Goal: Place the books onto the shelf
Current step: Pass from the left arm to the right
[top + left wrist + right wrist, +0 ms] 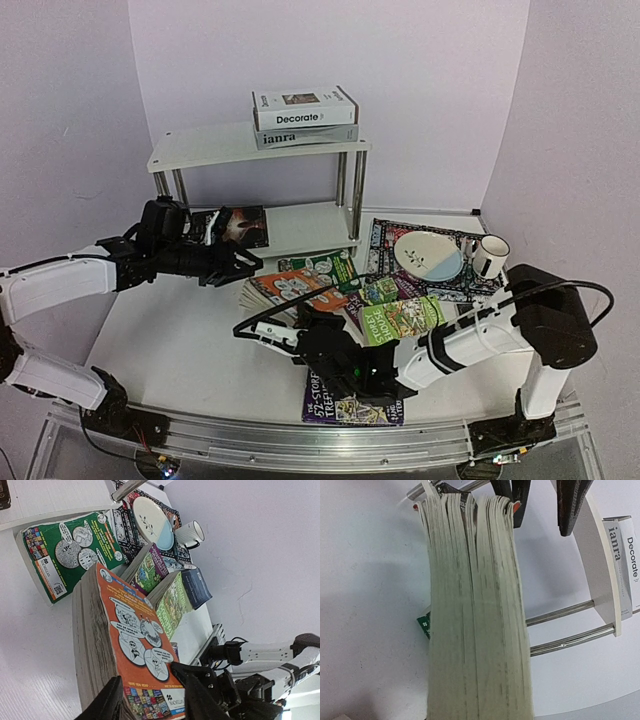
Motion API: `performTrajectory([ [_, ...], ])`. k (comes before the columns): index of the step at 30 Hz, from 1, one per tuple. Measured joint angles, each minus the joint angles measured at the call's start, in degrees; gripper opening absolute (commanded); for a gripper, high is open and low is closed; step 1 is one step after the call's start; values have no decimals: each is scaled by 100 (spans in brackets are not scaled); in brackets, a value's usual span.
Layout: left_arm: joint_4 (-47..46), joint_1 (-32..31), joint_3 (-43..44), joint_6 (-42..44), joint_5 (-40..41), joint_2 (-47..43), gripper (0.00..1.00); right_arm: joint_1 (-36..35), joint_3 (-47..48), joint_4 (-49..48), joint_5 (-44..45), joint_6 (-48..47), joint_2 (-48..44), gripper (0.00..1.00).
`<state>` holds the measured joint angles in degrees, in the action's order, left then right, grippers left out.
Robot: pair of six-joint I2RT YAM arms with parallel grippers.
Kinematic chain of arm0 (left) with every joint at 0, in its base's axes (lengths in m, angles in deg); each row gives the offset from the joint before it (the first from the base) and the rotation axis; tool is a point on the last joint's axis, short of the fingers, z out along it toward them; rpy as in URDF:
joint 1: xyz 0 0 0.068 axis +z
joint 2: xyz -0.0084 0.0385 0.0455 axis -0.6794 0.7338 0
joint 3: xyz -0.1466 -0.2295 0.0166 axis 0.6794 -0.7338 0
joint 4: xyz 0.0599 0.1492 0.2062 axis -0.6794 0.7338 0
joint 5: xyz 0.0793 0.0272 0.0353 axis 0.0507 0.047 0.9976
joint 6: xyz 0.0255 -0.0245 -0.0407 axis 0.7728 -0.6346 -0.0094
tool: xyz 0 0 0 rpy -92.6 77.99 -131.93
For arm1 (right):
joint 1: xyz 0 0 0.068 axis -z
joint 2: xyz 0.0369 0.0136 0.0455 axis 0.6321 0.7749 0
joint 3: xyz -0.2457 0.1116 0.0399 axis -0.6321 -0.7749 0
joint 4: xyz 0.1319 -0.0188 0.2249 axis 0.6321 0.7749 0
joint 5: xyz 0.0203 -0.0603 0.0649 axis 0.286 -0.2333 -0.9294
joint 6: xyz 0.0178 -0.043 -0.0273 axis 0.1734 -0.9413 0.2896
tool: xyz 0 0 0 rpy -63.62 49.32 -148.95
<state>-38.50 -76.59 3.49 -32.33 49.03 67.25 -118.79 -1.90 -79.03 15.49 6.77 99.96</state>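
A thick orange-covered book stack is held tilted above the table. My left gripper reaches its left end. In the left wrist view the fingers stand open on either side of the orange book. My right gripper is at the stack's near edge. In the right wrist view the page edges hide its fingers. White "Decorate" and grey "ianra" lie on top of the shelf, and a dark book on its lower tier. Green and purple books lie loose.
A patterned placemat at the right carries a plate and a striped mug. Walls close in the back and both sides. The chrome shelf legs stand just behind the loose books.
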Motion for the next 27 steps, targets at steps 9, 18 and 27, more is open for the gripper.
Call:
performTrajectory([
  [9, 170, 23, 16, 248, 321, -469, 97, -11, -28, 805, -424, 801, -645, 0],
  [18, 258, 50, 463, 841, 483, -1805, 100, 208, 190, 2516, -1293, 2504, -1569, 0],
  [27, 255, 50, 488, 1066, 785, -2010, 100, 1454, 724, 3800, -2364, 4440, -1965, 0],
])
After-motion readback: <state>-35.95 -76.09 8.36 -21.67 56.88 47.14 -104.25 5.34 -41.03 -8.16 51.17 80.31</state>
